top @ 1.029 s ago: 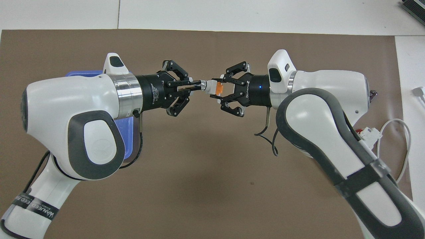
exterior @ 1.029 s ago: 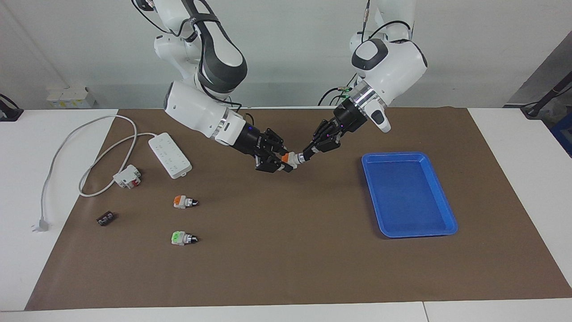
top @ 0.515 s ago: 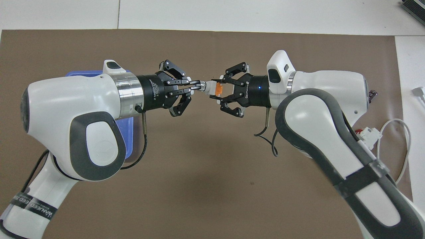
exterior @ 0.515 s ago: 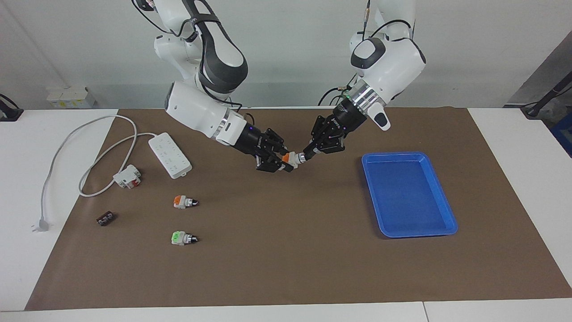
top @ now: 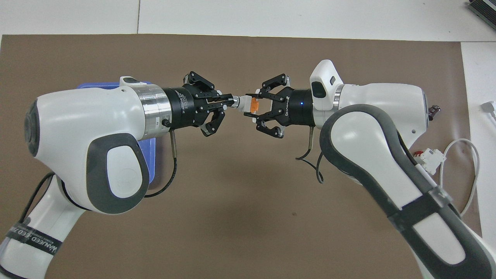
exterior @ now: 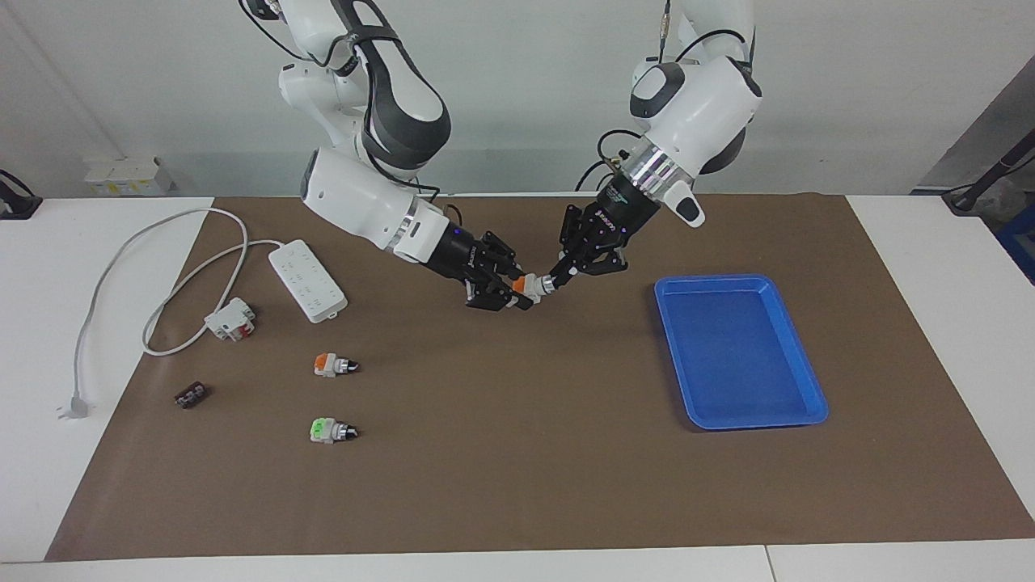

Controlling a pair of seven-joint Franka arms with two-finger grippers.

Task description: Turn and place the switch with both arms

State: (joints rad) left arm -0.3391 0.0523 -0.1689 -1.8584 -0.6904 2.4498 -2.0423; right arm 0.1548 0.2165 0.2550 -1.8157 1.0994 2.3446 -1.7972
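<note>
switch — pinched by both end effectors, midair

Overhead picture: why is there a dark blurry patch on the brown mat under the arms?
Overhead view: the soft dark patch on the brown mat is the raised arms' shadow. Facing view: small shadows lie beside the blue tray and the two loose switches.

The switch hangs in the air over the middle of the brown-covered table, lying roughly level between the two arms. Its orange-faced, white-grey body sits clamped in the right pincer; its silver collar and black knob point toward the left pincer, whose fingertips are closed on the knob.
</note>
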